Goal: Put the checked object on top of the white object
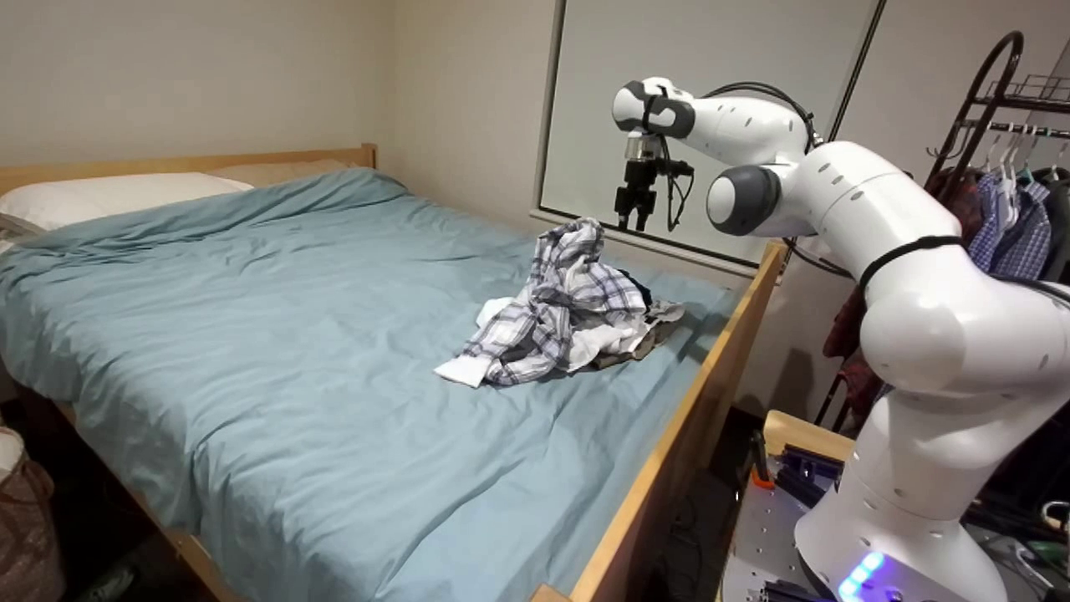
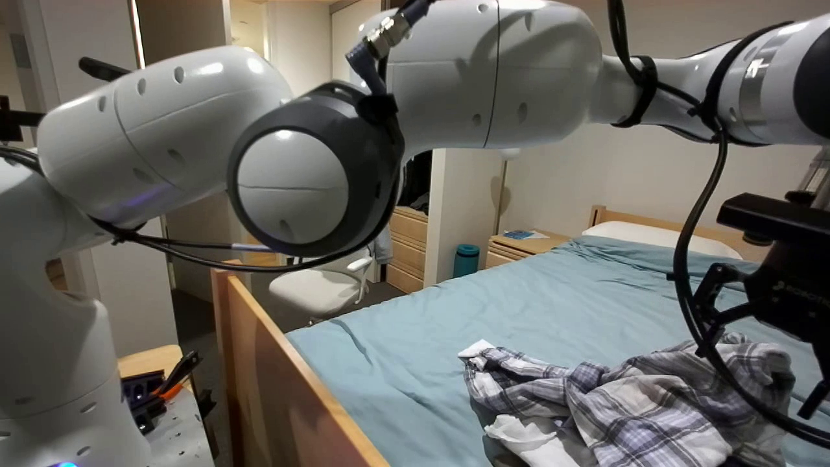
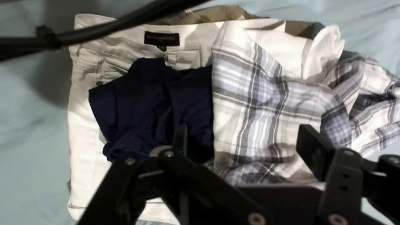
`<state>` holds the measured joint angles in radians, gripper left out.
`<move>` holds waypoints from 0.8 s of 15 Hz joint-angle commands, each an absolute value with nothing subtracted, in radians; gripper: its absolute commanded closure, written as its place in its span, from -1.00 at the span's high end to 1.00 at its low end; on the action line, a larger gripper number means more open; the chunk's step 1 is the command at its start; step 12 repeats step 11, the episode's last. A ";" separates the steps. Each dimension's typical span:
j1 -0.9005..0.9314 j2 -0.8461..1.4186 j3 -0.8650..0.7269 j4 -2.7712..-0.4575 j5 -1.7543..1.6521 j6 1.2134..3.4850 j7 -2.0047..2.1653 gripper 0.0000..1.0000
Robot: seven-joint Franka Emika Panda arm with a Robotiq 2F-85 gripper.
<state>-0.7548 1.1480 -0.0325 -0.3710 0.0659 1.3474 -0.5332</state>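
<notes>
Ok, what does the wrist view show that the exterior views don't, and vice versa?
Only the wrist view shows the black label on the white garment. Only the exterior views show the white pillow and the wooden footboard. All share the checked shirt, the blue bedding and the open gripper.

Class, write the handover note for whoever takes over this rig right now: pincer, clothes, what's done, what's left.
Pincer: open, nothing held, above the checked shirt.
Things: shirt bunched, partly over the white trousers, partly trailing onto the blue bedspread.
Done: some of the shirt lies on the trousers.
Left: probably lift the trailing part on too, minding the navy garment alongside.
</notes>
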 commanded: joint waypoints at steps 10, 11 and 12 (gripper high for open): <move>-0.791 1.101 -0.090 -0.384 -0.056 1.295 -1.042 1.00; -0.790 1.101 -0.090 -0.384 -0.056 1.295 -1.046 1.00; -0.790 1.101 -0.090 -0.384 -0.056 1.295 -1.046 1.00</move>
